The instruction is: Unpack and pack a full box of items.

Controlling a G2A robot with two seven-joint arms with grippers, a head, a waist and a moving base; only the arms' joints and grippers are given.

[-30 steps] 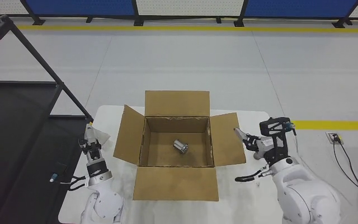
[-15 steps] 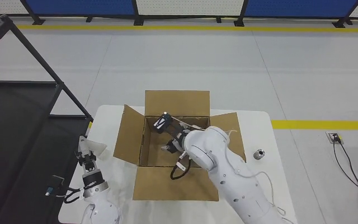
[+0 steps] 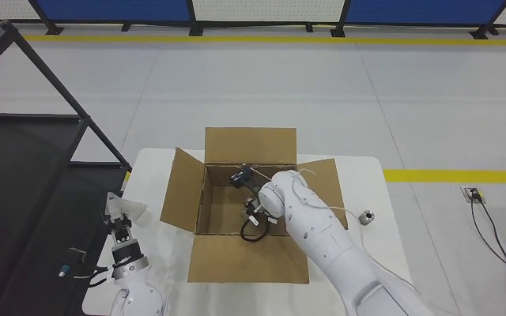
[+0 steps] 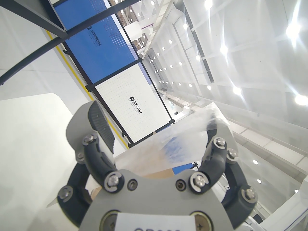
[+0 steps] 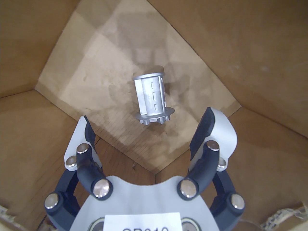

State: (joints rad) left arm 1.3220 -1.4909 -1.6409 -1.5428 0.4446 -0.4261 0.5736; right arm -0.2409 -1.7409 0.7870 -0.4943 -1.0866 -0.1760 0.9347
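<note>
Part [image 5: 151, 97]: grey metal cylinder with a toothed flange, lying on its side on the floor of the box, near the middle.
Box [image 3: 249, 146]: brown cardboard, all four flaps folded out, standing in the middle of the table.
Right pincer [image 5: 146, 115]: inside the box, pointing down at the part from above. Fingers spread wide, nothing between them, no contact with the part.
Right arm [image 3: 316, 237]: stretched from the near right corner across the near right of the box, wrist bent down into the opening.
Second part [image 3: 364, 216]: small metal piece on the table just right of the right flap.
Left pincer [image 4: 156, 116]: at the table's left edge, well apart from the box, tilted upward toward the ceiling. Fingers wide apart.
Bag [image 4: 182, 135]: clear film lying between the left fingers, against one pad; a firm grip cannot be confirmed.
Table [image 3: 360, 186]: white, rounded corners.
</note>
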